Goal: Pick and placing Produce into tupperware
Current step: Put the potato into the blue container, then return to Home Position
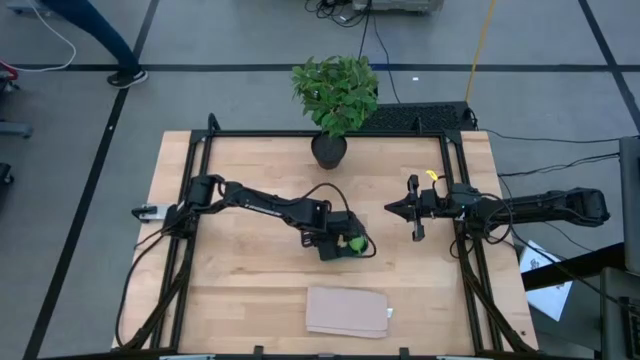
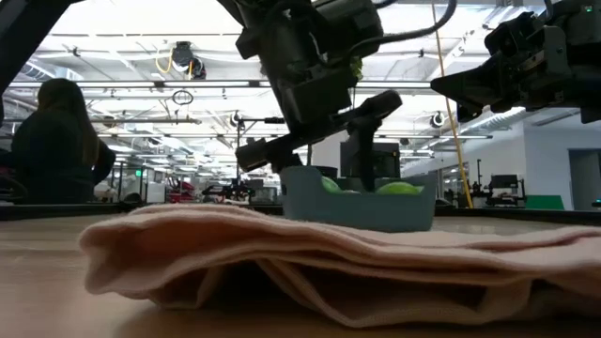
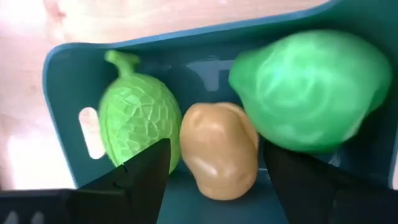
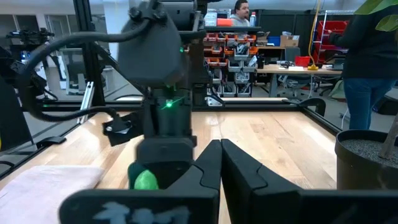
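Left wrist view showed your left pincer [image 3: 214,177] spread wide and holding nothing, poised right over the tub [image 3: 62,93]. Directly between its fingers lay the tan piece [image 3: 217,149]; just outside one finger sat the netted green piece [image 3: 140,118], and just outside the other the smooth green piece [image 3: 311,87], which touched the tan one. All three sat inside the tub, so the placing looked about done. Farther out, the cloth [image 1: 347,311] lay nearer the table's front and the plant [image 1: 335,95] at its back. Your right pincer [image 1: 397,208] waited well off to the side, fingers pressed together. If you dropped lower or closed there, you could have clipped the rim, tipped the tub, or lifted the tan piece out again.
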You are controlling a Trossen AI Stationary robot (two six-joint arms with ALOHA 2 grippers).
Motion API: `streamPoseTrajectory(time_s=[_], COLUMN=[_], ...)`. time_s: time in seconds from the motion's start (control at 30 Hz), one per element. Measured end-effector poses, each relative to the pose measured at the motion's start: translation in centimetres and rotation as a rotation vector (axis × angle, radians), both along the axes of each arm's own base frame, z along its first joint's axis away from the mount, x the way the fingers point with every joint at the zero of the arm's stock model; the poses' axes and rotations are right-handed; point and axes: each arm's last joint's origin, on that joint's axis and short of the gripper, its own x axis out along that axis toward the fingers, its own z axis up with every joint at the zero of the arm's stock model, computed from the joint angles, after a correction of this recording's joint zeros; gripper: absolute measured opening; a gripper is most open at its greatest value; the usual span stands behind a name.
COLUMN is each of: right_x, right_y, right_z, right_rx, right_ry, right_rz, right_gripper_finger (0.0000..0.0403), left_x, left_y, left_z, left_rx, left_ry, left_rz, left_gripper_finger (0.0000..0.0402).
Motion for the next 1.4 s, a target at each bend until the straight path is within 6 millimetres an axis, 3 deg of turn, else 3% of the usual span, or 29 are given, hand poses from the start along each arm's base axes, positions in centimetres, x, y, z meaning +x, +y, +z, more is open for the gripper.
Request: streamPoseTrajectory(time_s=[0.2, 0.6, 1.03, 1.4], right_x=[0.0, 0.0, 0.0, 0.0], right_y=[0.0, 0.0, 0.0, 0.0], right_z=[0.0, 0.0, 0.0, 0.0], right_rx=[0.0, 0.0, 0.0, 0.003], right_ry=[0.0, 0.0, 0.0, 0.0], right_rz=[0.0, 0.0, 0.0, 0.0], right_gripper_finger=[0.0, 0.0, 0.0, 0.0], left_x=[0.4, 0.5, 0.4, 0.2], left_y=[-0.8, -0.6, -2.5, -2.5], left_z=[0.3, 0.3, 0.5, 2.1], left_rx=[0.048, 0.167, 0.282, 0.362], left_ry=[-0.062, -0.074, -0.104, -0.145], left_rz=[-0.039, -0.008, -0.032, -0.011], left_gripper_finger=[0.0243, 0.0239, 0.0239, 0.0237])
